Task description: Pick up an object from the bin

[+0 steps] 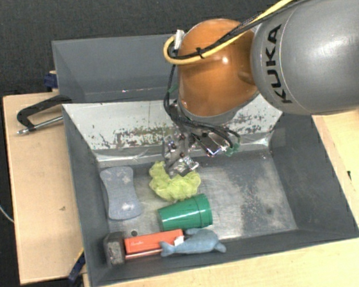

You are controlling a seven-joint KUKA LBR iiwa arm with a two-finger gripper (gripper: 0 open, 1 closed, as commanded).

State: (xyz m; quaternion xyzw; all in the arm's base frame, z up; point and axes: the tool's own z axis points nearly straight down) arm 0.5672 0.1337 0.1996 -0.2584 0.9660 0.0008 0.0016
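Camera view, orange wrist [213,71] over yellow-green cloth [174,185], bare floor [256,195] right

The grey metal bin [262,194] carries five small things on its floor. A pale blue bone-shaped piece [119,193] lies at the left. Beside it is a yellow-green crumpled lump [174,182], and just below that a green cup [186,213] on its side. Along the front wall lie an orange tool [143,244] and a blue-grey soft fish [194,244], touching.

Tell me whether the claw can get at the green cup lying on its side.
Probably yes: the green cup lies uncovered, nothing on top, and the claw hangs close by it over the yellow-green crumpled thing.
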